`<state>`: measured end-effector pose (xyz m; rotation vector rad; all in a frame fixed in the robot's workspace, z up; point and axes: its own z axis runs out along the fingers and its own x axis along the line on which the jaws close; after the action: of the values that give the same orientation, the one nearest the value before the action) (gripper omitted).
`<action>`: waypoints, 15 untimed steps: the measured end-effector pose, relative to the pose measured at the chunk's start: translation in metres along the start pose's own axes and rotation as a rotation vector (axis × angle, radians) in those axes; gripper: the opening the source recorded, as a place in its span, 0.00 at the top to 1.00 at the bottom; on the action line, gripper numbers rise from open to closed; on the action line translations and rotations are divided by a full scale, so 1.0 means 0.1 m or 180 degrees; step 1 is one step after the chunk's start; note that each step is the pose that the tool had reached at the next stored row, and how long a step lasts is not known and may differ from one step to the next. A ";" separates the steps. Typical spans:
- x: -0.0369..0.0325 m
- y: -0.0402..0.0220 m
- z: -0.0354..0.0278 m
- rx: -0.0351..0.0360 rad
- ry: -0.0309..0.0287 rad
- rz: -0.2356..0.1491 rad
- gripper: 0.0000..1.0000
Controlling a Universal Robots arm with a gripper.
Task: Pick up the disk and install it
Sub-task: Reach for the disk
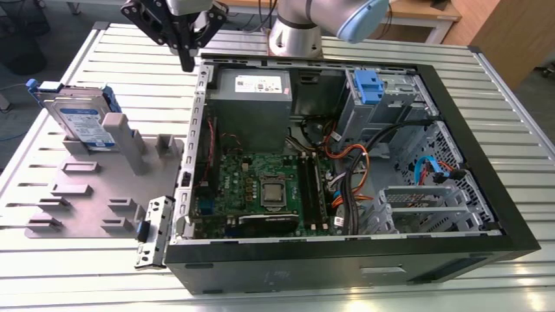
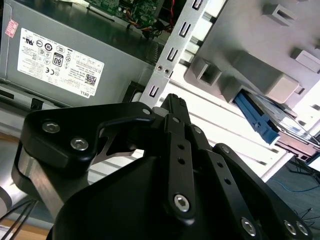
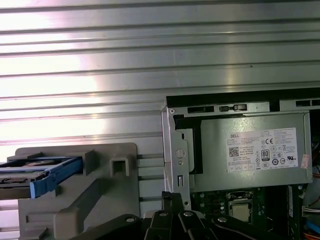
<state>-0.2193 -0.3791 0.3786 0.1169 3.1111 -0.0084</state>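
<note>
Exterior view: the gripper [image 1: 186, 63] hangs above the slatted table [image 1: 520, 130], just outside the rear corner of the open computer case [image 1: 347, 260]. Its fingers are pressed together and hold nothing. The disk [image 1: 82, 120] stands upright in the grey fixture [image 1: 87, 195] at the exterior view's left, apart from the gripper.

Second wrist view: the fingertips meet at a single point. The power-supply box [image 2: 75, 55] lies to one side, and the disk's blue rail [image 2: 257, 120] projects from the fixture on the other.

First wrist view: the disk [image 3: 35, 172] sits seated in the fixture, untouched.

Judgement: the pick-up step is in hand and no grasp has been made. A grasp would call for parted fingers squared to the disk's exposed edges.
</note>
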 end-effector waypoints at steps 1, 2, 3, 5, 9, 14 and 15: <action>0.004 0.000 0.000 0.0000 0.0000 0.0000 0.89; 0.009 0.000 0.000 0.0000 0.0000 0.0000 0.89; 0.013 0.001 0.000 0.0001 0.0000 0.0000 0.89; 0.021 0.001 0.000 0.0002 0.0000 0.0000 0.89; 0.040 0.003 0.000 0.0003 0.0000 0.0000 0.89; 0.066 0.006 0.001 0.0006 -0.0001 0.0000 0.89; 0.074 0.007 0.002 0.0007 -0.0001 0.0000 0.89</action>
<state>-0.2266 -0.3779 0.3782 0.1168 3.1109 -0.0116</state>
